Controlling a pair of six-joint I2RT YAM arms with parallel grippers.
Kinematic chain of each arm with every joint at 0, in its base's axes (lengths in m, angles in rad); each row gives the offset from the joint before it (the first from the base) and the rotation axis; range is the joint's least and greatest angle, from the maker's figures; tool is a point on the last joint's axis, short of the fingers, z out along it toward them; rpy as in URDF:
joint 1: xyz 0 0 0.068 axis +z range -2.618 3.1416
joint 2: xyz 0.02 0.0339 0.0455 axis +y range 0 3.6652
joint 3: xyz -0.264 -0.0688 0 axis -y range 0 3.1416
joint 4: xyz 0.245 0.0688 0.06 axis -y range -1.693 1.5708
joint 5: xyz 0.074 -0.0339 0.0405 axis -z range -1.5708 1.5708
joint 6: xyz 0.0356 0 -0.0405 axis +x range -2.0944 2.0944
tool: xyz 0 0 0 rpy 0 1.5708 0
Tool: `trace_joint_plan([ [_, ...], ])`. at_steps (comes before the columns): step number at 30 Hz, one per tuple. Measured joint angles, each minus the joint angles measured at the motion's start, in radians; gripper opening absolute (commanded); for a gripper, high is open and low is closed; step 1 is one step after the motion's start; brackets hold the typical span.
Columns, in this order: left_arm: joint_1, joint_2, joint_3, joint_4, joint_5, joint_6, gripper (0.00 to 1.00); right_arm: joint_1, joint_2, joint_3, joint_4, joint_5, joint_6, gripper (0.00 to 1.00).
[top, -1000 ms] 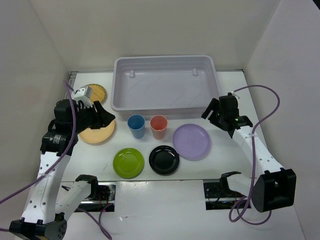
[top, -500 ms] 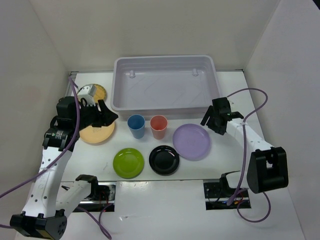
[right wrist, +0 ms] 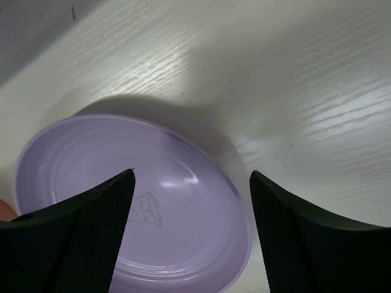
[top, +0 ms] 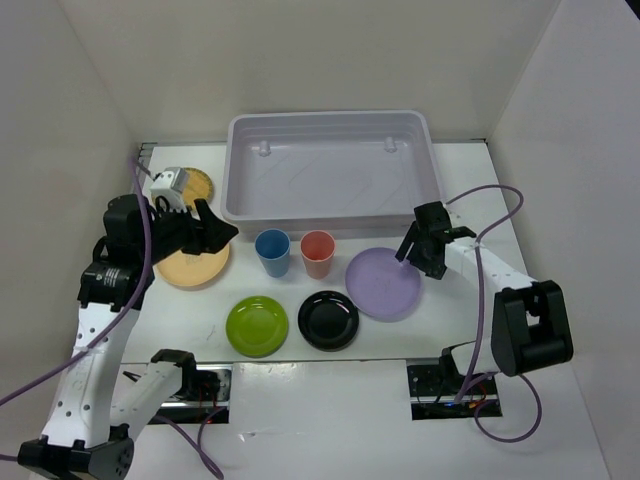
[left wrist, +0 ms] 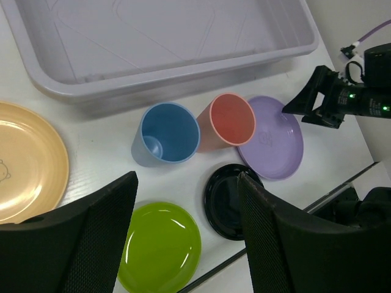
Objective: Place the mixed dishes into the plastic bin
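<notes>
White walls (top: 300, 60) boxed the bench (top: 330, 400); only the top view showed the woven disc (top: 195, 183) left of the plastic bin (top: 330, 118), while right fingers (right wrist: 73, 244) spread over the lilac plate (right wrist: 153, 207) at its back right edge and left fingers (left wrist: 85, 244) gaped.

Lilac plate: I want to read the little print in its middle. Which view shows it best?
Right wrist: the lilac plate is close up, its print clear. Top external shows it whole but small; left wrist shows it nearly whole, farther off, print faint.
</notes>
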Motion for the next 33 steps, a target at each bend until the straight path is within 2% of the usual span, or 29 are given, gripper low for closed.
trace_joint_plan([
  [4, 0.000, -0.018, 0.006, 0.000, 0.006, 0.000, 0.77, 0.004, 0.032, -0.002, 0.001, 0.001, -0.004, 0.84],
  [17, 0.000, -0.017, 0.043, -0.004, 0.007, -0.002, 0.81, 0.046, 0.062, -0.009, 0.009, 0.010, 0.073, 0.81],
  [19, 0.000, -0.017, 0.049, -0.004, 0.007, -0.002, 0.81, 0.051, 0.070, -0.009, 0.009, 0.010, 0.096, 0.74],
  [27, 0.000, -0.017, 0.061, -0.006, 0.005, -0.001, 0.82, 0.072, 0.111, -0.043, 0.011, 0.028, 0.181, 0.58],
  [33, 0.000, -0.017, 0.064, -0.006, 0.003, -0.001, 0.83, 0.120, 0.097, -0.060, 0.006, 0.041, 0.283, 0.32],
])
